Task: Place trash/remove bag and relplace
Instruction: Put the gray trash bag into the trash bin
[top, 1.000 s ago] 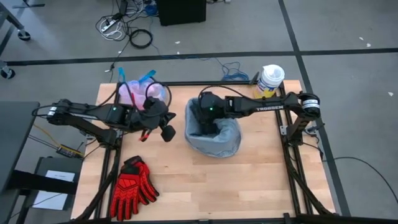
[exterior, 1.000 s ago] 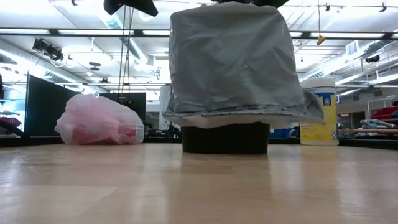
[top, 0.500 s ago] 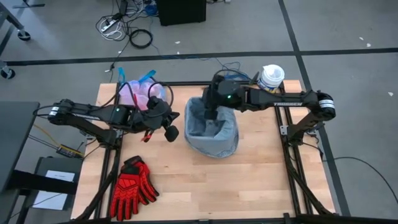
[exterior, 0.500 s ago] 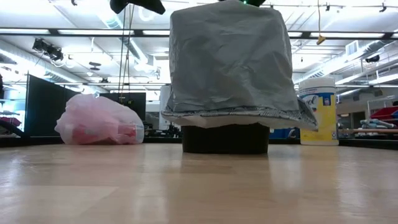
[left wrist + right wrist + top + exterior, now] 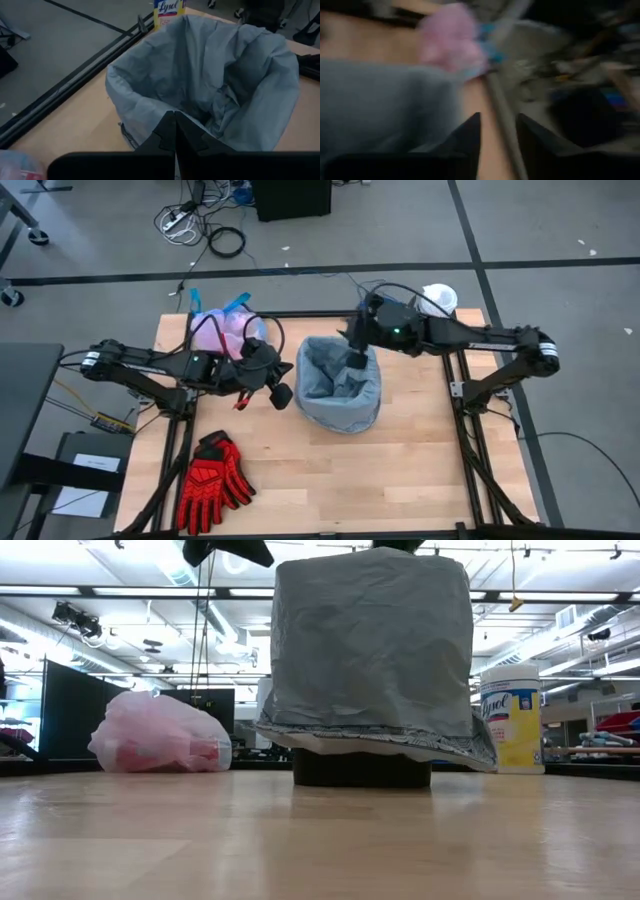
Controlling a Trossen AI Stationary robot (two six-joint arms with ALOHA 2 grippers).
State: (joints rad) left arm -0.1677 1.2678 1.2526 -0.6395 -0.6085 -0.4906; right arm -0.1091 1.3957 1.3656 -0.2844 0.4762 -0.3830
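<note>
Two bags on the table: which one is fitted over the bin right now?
The grey-blue liner, open-mouthed and draped over the dark bin. The pink bag lies tied, full, at the table's far left corner.

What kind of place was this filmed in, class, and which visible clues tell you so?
Probably a robotics lab or workshop: a wooden table framed by two mounted arms, loose cables on a grey taped floor, and exposed ceiling ducts and strip lights in the room behind.

Grey floor (image 5: 560,240), ceiling strip lights (image 5: 120,590).
</note>
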